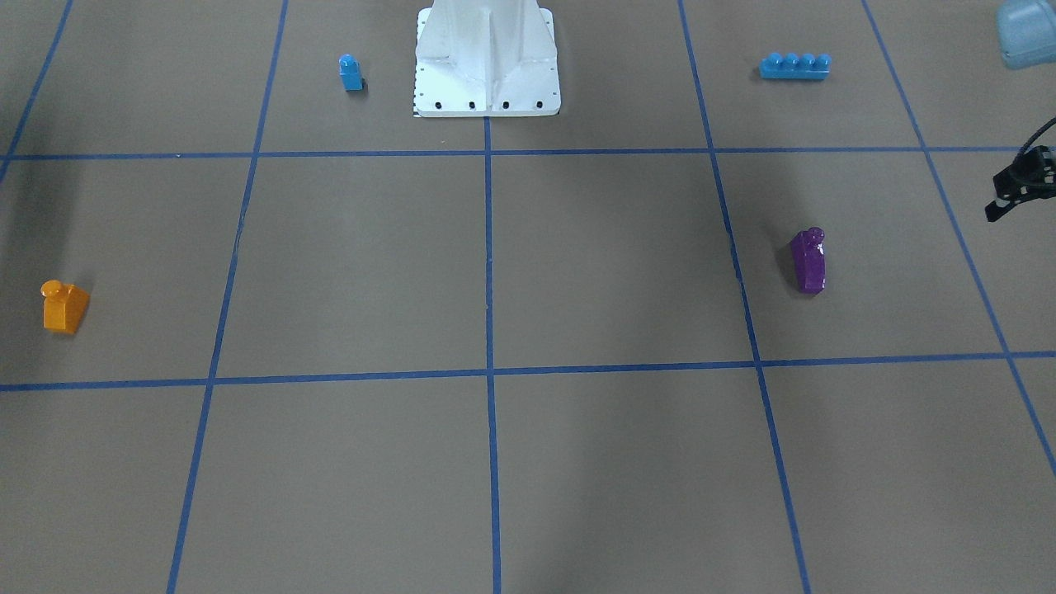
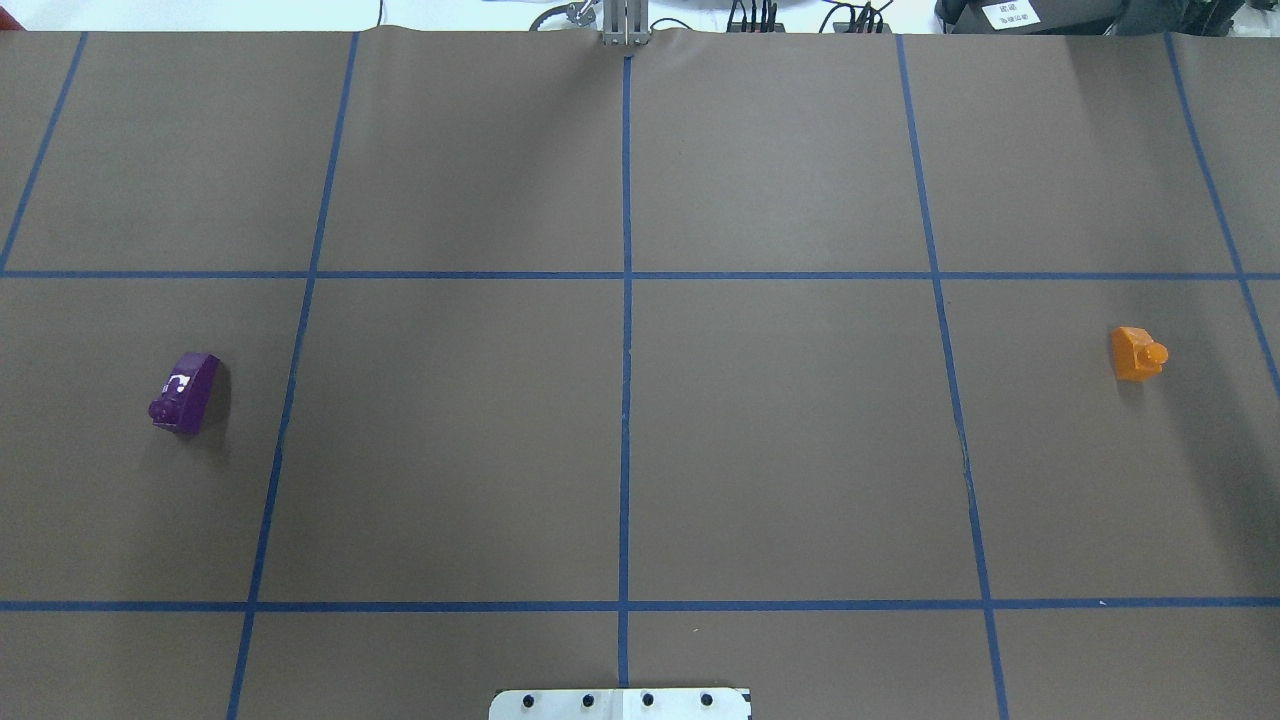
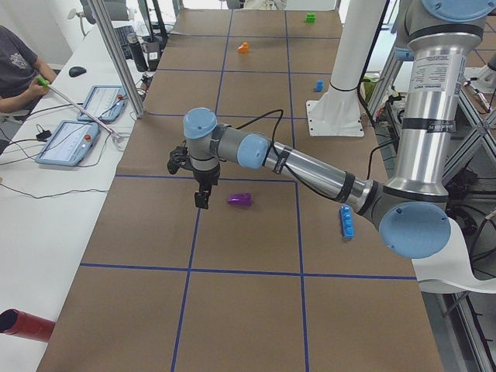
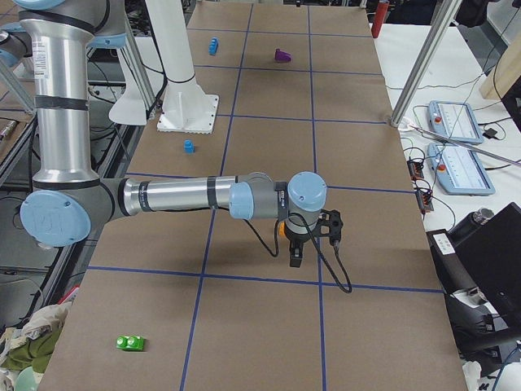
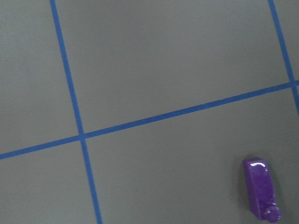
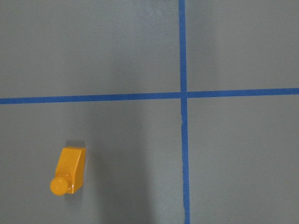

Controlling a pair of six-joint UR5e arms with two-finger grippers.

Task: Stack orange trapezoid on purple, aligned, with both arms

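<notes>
The orange trapezoid (image 1: 64, 307) stands alone on the brown paper on my right side; it also shows in the overhead view (image 2: 1138, 354) and the right wrist view (image 6: 69, 170). The purple brick (image 1: 809, 261) lies on my left side, also seen from overhead (image 2: 185, 392) and in the left wrist view (image 5: 261, 194). My left gripper (image 3: 201, 203) hangs above the table beside the purple brick, apart from it; only its edge shows in the front view (image 1: 998, 210). My right gripper (image 4: 295, 261) hangs over the orange brick's area. The left one is open; I cannot tell whether the right one is open or shut.
A small blue single-stud brick (image 1: 351, 73) and a long blue four-stud brick (image 1: 794, 66) stand on either side of the white base pedestal (image 1: 487, 74). A green brick (image 4: 130, 343) lies at the table's right end. Blue tape lines grid the paper. An operator sits beside the table.
</notes>
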